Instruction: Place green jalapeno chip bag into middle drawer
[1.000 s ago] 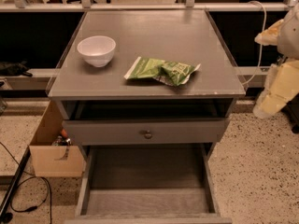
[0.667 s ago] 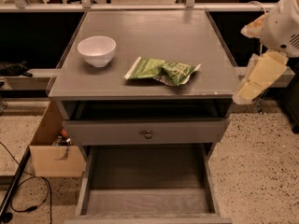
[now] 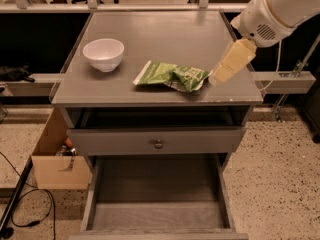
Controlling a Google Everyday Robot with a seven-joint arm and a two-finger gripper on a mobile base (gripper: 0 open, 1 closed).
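Note:
The green jalapeno chip bag lies flat and crumpled on the grey cabinet top, near its front edge, right of centre. My gripper reaches in from the upper right on a white arm; its beige tip is just right of the bag's right end, well above the tabletop, and holds nothing. The middle drawer is pulled out wide open at the bottom, its bare grey plank floor showing, directly below and in front of the bag.
A white bowl stands on the cabinet top at the left. A shut grey drawer front with a round metal knob sits above the open drawer. A cardboard box stands on the speckled floor at the left, with a black cable nearby.
My arm has swung in from the right edge, leftward and over the cabinet top, bringing the gripper toward the bag's right end. The bag and bowl have not moved.

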